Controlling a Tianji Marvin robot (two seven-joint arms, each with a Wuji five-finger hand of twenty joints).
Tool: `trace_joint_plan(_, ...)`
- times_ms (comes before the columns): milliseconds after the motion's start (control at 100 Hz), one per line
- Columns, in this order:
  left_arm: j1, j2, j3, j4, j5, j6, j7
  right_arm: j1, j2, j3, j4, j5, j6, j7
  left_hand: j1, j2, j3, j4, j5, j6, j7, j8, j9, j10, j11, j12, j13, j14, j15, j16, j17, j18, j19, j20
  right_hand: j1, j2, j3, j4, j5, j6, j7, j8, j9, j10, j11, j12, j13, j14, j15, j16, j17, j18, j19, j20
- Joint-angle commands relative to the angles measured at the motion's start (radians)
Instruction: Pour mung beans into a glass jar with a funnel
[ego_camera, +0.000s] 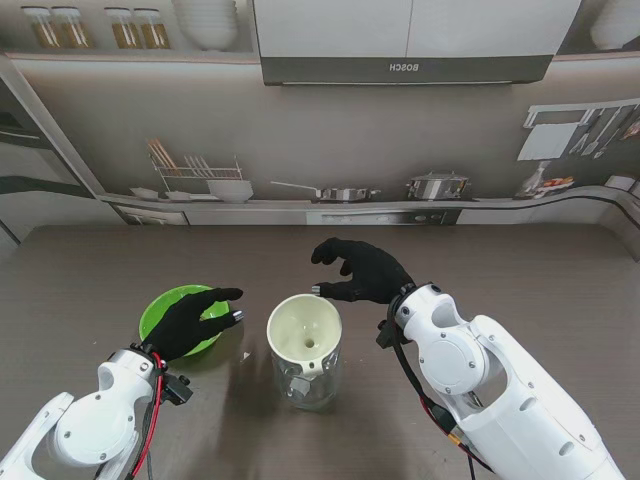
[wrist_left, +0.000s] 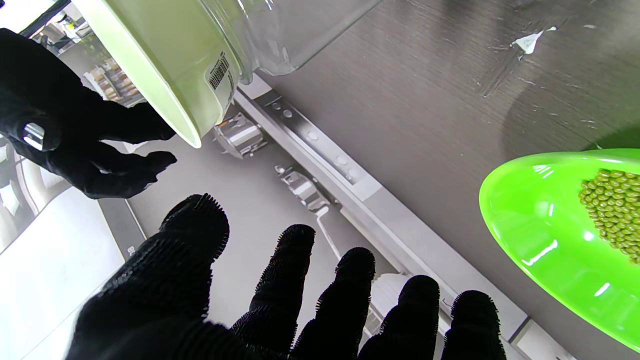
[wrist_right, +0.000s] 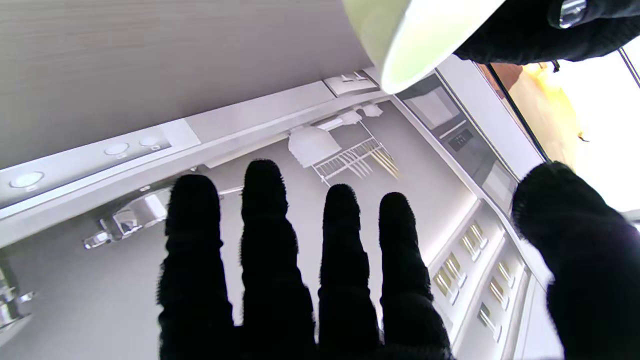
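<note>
funnel seated in glass jar; left hand spread over green bowl, right hand empty, just beside funnel rim

— Any writing you can read here?
— One word: "BOSCH" on the range hood of the kitchen backdrop, far beyond both hands. It appears mirrored, the letters running backwards.
— Anything closer to the hands?
— A barcode sticker on the outer wall of the pale funnel, just ahead of the left hand's fingertips. It has bars and a row of tiny digits, too small to read.
— And near the right hand?
— No text close to it.
</note>
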Motion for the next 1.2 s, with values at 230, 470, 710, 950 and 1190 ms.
trace_joint_plan(230,-0.003,-0.001,0.008,0.003,-0.002,0.003,-0.022,-0.065,-0.003,0.033,-0.045,0.013,-0.014,0.002,0.028,0.040,-0.026,0.027,0.006,-0.022,-0.007,-0.001,0.017,-0.002,0.003,0.010,-0.012,-0.003,-0.010,-0.004,-0.014,-0.036,-0.019,0.010,-0.026,0.022,-0.015,0.030,0.033,-0.034,-0.026,0.018,0.036,-0.037,-0.037,-0.015,-0.005,-0.016,-0.028,-0.018,-0.015,-0.004,-0.035,-0.016)
trace_joint_plan(470,-0.011,0.000,0.017,0.009,-0.001,0.006,-0.025,-0.109,-0.001,0.061,-0.063,0.002,-0.047,-0.010,0.028,0.040,-0.025,0.027,0.007,-0.021,-0.006,0.000,0.017,-0.002,0.003,0.010,-0.012,-0.004,-0.009,-0.004,-0.014,-0.036,-0.018,0.010,-0.025,0.028,-0.041,0.034,0.047,-0.044,-0.042,0.019,0.047,-0.047,-0.055,-0.013,-0.007,-0.022,-0.043,-0.019,-0.017,-0.004,-0.054,-0.016)
trace_joint_plan(710,-0.027,0.000,0.036,0.024,-0.002,0.009,-0.024,-0.139,0.000,0.072,-0.057,-0.058,-0.113,-0.055,0.030,0.039,-0.024,0.027,0.006,-0.022,-0.007,-0.001,0.015,-0.005,0.003,0.011,-0.009,-0.004,-0.008,-0.003,-0.013,-0.034,-0.018,0.011,-0.024,0.026,-0.054,0.037,0.052,-0.053,-0.060,0.018,0.055,-0.054,-0.071,-0.011,0.004,-0.029,-0.047,-0.018,-0.007,-0.007,-0.060,-0.013)
trace_joint_plan(950,-0.046,-0.003,0.051,0.038,0.004,0.008,-0.012,-0.173,-0.001,0.087,-0.084,-0.082,-0.171,-0.092,0.030,0.037,-0.017,0.027,0.007,-0.020,-0.006,0.000,0.014,-0.005,0.003,0.011,-0.008,-0.004,-0.008,-0.002,-0.011,-0.034,-0.017,0.011,-0.031,0.028,-0.072,0.038,0.040,-0.060,-0.078,0.020,0.035,-0.049,-0.084,-0.010,0.000,-0.034,-0.054,-0.019,-0.004,-0.011,-0.069,-0.014)
trace_joint_plan(1190,-0.073,0.006,0.044,0.042,0.023,0.029,-0.048,-0.174,-0.002,0.068,-0.094,-0.094,-0.210,-0.109,0.027,0.037,-0.012,0.026,0.007,-0.021,-0.006,0.000,0.014,-0.008,0.003,0.011,-0.005,-0.005,-0.008,-0.002,-0.009,-0.034,-0.017,0.011,-0.033,0.041,-0.097,0.047,0.025,-0.055,-0.098,0.027,0.016,-0.041,-0.101,-0.018,-0.016,-0.041,-0.074,-0.031,-0.007,-0.024,-0.120,-0.046)
